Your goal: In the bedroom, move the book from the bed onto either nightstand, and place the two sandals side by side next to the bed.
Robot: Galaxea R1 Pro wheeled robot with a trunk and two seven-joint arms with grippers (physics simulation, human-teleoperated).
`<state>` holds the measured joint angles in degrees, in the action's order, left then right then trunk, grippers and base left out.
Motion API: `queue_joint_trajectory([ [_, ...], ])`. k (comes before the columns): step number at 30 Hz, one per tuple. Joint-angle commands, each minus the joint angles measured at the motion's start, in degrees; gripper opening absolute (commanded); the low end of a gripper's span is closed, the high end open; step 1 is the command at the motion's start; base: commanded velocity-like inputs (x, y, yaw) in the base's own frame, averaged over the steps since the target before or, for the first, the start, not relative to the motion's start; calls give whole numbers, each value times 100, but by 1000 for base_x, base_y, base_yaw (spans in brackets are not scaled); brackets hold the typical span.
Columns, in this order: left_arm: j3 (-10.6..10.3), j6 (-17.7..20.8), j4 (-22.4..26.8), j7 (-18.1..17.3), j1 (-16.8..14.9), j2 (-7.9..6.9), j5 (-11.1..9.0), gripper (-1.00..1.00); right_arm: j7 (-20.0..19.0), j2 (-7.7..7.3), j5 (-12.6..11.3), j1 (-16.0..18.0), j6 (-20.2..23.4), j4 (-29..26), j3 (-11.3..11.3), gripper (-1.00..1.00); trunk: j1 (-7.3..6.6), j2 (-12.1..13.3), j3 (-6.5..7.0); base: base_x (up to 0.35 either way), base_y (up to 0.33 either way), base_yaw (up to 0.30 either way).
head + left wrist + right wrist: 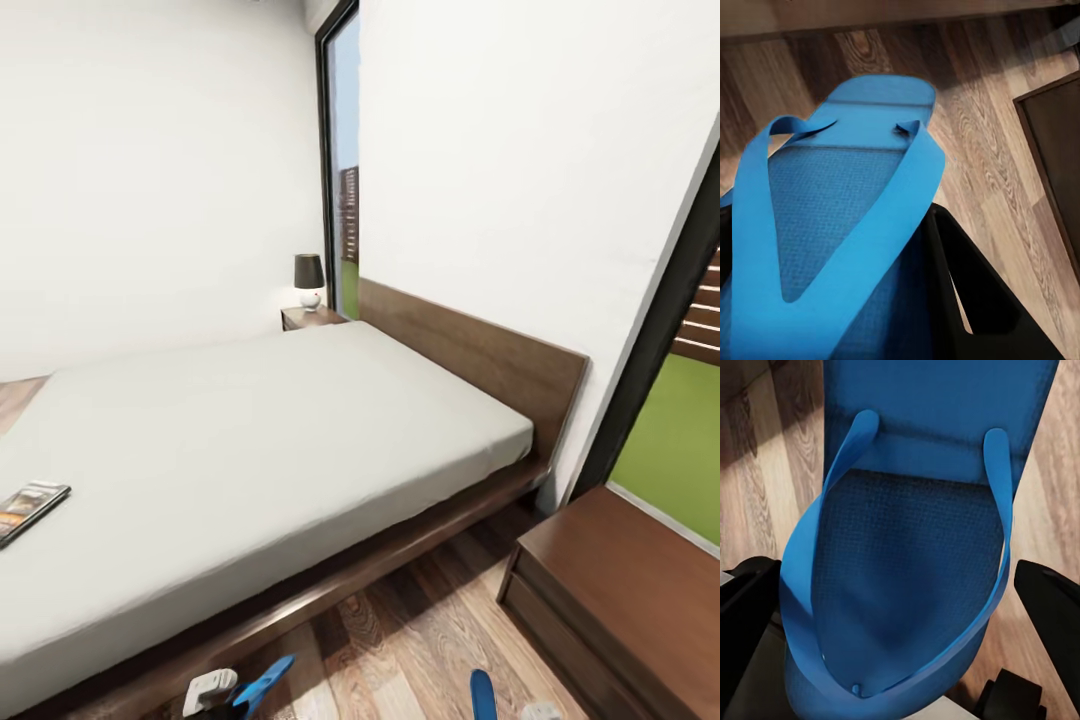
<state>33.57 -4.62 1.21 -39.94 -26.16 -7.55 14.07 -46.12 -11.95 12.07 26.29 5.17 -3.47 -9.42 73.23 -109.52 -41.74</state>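
The book [30, 505] lies near the left edge of the white bed [260, 450]. One blue sandal [847, 202] sits in my left gripper [832, 255], which is shut on it, with a black finger [975, 300] pressed to its side. Its tip [265, 683] pokes up beside the bed frame. My right gripper [900, 607] is shut on the other sandal [915, 532], black fingers [1050, 607] on both sides; this sandal's tip [483, 695] rises over the wood floor. A nightstand [630, 590] stands close at the right, and another nightstand [312, 317] beyond the bed.
A small lamp [309, 280] with a dark shade stands on the far nightstand. Tall dark-framed windows [343, 170] flank the headboard [470, 360]. A strip of plank floor [420, 630] runs between the bed frame and the near nightstand.
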Motion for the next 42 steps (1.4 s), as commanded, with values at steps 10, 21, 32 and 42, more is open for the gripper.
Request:
queue_joint_trajectory([
  [10, 32, -56, -6, -5, -6, -1, 69, -100, -24, -1, 32, -1, 55, -13, -52, -100, -1, -2, -6, 0, 0, 269],
  [21, 32, -56, -6, -5, -5, -1, 69, -100, -21, -1, 32, -1, 55, -13, -52, -100, -1, -2, -6, 0, 0, 271],
  [32, 35, -56, -6, -5, -4, -1, 69, -100, -27, -1, 32, -1, 55, -13, -52, -100, -1, -2, -6, 0, 0, 271],
  [42, 35, -56, -6, -5, -6, -1, 69, -100, -24, -1, 32, 0, 55, -13, -52, -100, -1, -2, -6, 0, 0, 271],
])
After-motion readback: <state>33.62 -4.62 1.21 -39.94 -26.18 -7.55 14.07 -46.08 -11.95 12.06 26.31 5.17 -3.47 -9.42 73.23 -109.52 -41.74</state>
